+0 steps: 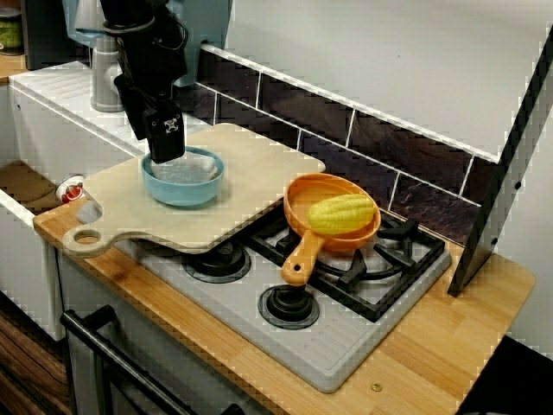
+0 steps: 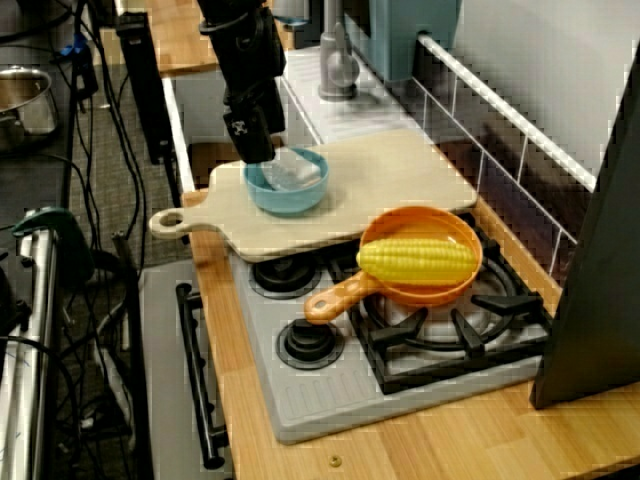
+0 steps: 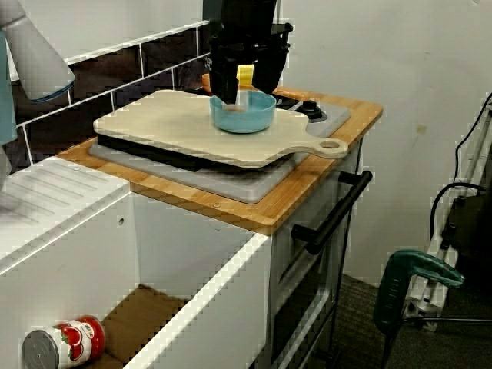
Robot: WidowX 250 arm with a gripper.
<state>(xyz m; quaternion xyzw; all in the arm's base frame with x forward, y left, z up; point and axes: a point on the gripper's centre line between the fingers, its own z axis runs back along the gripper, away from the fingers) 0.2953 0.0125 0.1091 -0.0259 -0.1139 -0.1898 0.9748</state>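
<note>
Blue bowl (image 1: pixel 183 183) sits upright on the pale cutting board (image 1: pixel 259 173), toward its handle end, in the front view. The board lies across the left burners of the toy stove (image 1: pixel 346 337) on the wooden counter (image 1: pixel 449 346). The black gripper (image 1: pixel 167 156) hangs straight down at the bowl's back rim, its tip dipped toward something pale inside. An orange pan (image 1: pixel 298 207) holding a yellow corn cob (image 1: pixel 341 214) rests on the right burner, apart from the bowl.

In the view from the stove's end, the gripper (image 2: pixel 255 152) meets the bowl (image 2: pixel 295 195) at its left rim. The tips are hidden there, so I cannot tell whether the jaws are wide or closed.

In the view across the sink, the bowl (image 3: pixel 250 119) stands level, with the gripper (image 3: pixel 234 96) at its rim. A tomato can (image 3: pixel 65 346) lies in the basin below.

A grip here would likely go best with the jaws square across the bowl's wall, closing gently. Any lift should be straight up, since a light bowl could tip or slide on the smooth board.
</note>
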